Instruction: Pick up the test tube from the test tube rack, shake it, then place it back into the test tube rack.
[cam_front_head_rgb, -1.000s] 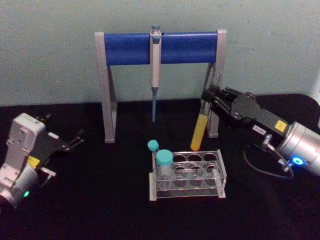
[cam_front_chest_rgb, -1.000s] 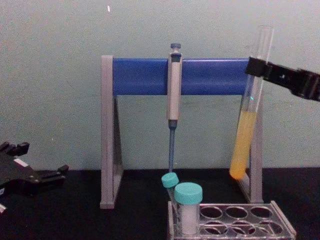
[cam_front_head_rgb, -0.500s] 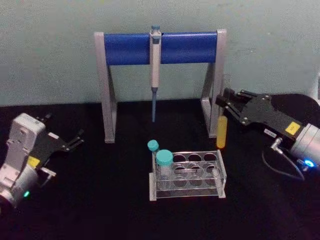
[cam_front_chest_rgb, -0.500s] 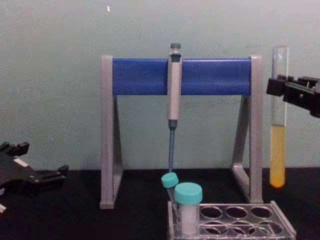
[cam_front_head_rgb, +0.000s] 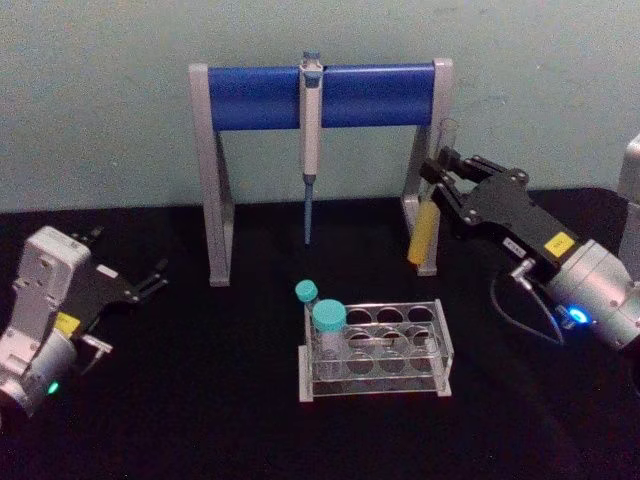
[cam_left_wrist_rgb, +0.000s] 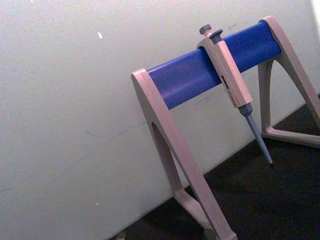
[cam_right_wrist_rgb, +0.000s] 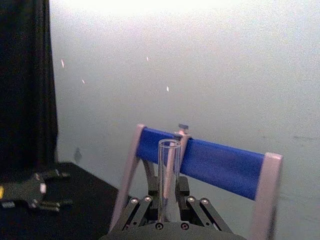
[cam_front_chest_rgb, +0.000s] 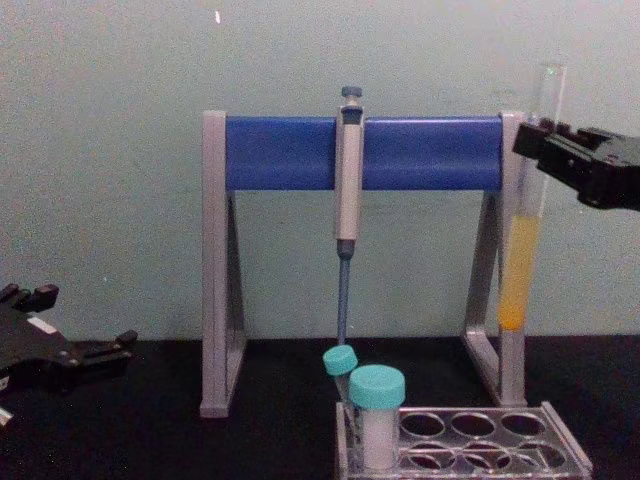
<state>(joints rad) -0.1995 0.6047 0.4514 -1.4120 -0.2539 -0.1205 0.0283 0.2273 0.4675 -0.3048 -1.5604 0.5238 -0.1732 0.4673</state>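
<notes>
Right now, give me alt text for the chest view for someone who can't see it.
The right tool holds the test tube, orange liquid in its lower part, nearly upright by the pipette stand's right leg, higher than the test tube rack. The left tool rests low at the left edge.

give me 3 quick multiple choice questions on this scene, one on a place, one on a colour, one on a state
1. Relative to the test tube rack, where is the test tube?
A. standing in one of its holes
B. in the air beyond it, by the pipette stand's right leg
C. lying flat in front of it

2. What colour is the liquid in the test tube?
A. blue
B. yellow-orange
C. teal

3. The right gripper is:
A. open and empty
B. shut on the test tube
C. shut on the pipette

Key: 1 B, its bottom hangs above the table, apart from the rack. 2 B, its lower part shows yellow-orange. 3 B, the fingers clamp its upper part; the left gripper sits parked at the left.
</notes>
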